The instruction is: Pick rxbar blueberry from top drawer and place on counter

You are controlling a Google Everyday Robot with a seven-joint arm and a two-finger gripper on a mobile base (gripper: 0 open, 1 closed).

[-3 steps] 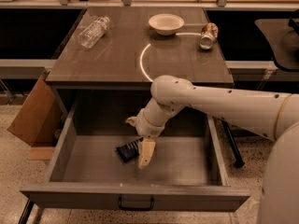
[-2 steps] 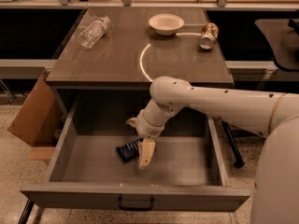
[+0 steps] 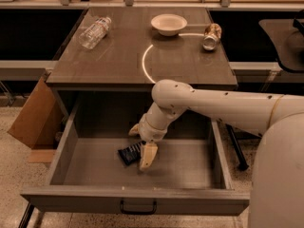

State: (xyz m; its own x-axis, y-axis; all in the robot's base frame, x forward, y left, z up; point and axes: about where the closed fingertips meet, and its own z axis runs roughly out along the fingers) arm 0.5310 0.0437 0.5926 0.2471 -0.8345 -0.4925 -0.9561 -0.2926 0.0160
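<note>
The top drawer stands pulled open below the counter, its black handle at the front middle. The rxbar blueberry, a dark navy wrapper, lies flat on the drawer floor left of centre. My gripper reaches down into the drawer from the right and sits at the bar's right end. One pale finger points down beside the bar. The bar still rests on the drawer floor.
On the counter lie a clear plastic bottle at the back left, a white bowl at the back middle and a tan can on its side at the back right. A cardboard box leans left of the drawer.
</note>
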